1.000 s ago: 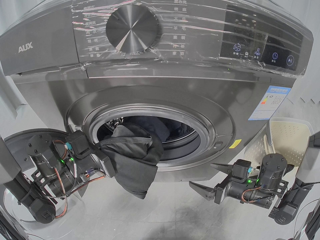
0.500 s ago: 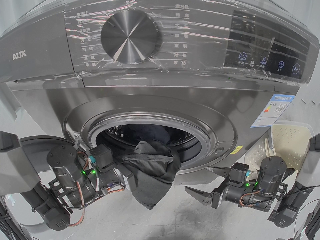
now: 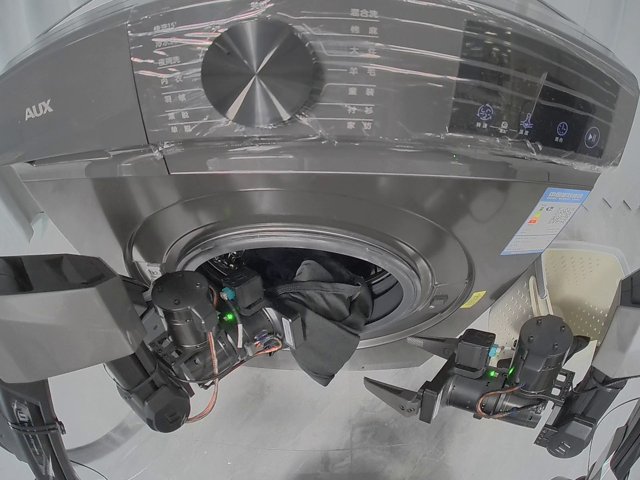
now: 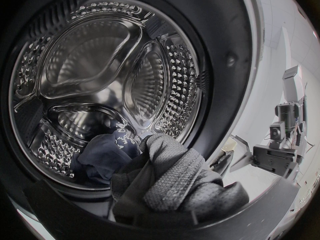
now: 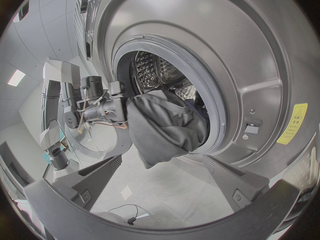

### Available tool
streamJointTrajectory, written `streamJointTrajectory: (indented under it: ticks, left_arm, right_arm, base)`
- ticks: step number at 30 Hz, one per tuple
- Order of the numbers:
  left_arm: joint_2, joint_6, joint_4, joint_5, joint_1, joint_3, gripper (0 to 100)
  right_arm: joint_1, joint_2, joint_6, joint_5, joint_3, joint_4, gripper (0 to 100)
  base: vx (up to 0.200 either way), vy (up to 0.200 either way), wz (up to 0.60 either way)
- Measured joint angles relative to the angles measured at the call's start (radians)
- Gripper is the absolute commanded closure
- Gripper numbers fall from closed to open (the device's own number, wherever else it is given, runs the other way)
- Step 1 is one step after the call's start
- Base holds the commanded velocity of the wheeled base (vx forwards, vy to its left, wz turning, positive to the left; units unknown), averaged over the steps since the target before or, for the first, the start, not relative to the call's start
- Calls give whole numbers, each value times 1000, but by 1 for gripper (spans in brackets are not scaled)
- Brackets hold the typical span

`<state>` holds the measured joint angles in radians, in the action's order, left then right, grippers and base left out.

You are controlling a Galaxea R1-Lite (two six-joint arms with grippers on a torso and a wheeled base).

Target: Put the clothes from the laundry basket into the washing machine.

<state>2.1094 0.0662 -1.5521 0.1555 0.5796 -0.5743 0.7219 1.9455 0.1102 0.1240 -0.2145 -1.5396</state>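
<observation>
washing machine (image 3: 400, 188) in front. laundry basket (image 3: 580, 288) beside it, on the right. dark grey garment (image 3: 327, 321) draped over the drum rim, partly inside, clamped by left gripper (image 3: 293, 328). right gripper (image 3: 390, 363) spread wide, below the opening.

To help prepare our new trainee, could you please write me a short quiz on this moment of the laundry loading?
1. True or false: the right tool is shut on a garment.
2. Where is the dark grey garment that the left tool holds? A. wholly inside the drum; B. half in, with its lower end hanging outside; C. wholly outside.
3. Name what lies in the drum behind that garment.
Key: 1. False: it is open and empty. 2. B. 3. A navy blue garment.
</observation>
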Motion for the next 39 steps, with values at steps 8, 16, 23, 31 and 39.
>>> streamJointTrajectory:
  ticks: [8,16,23,31,39]
  left_arm:
    - [103,3,1,-25,-18,-174,100]
    - [205,6,2,-54,-27,-311,100]
    - [270,6,14,-81,-35,-439,100]
    - [344,17,70,-158,-61,-672,100]
    - [403,46,117,-242,-84,-832,100]
  right_arm:
    - [4,1,0,0,-1,0,0]
    - [5,2,0,0,-1,0,0]
    - [5,4,0,0,-3,0,0]
    - [4,7,0,1,-3,0,0]
    - [5,9,0,2,-2,1,0]
  base:
    - [0,0,0]
    - [0,0,0]
    - [0,0,0]
    - [0,0,0]
    - [0,0,0]
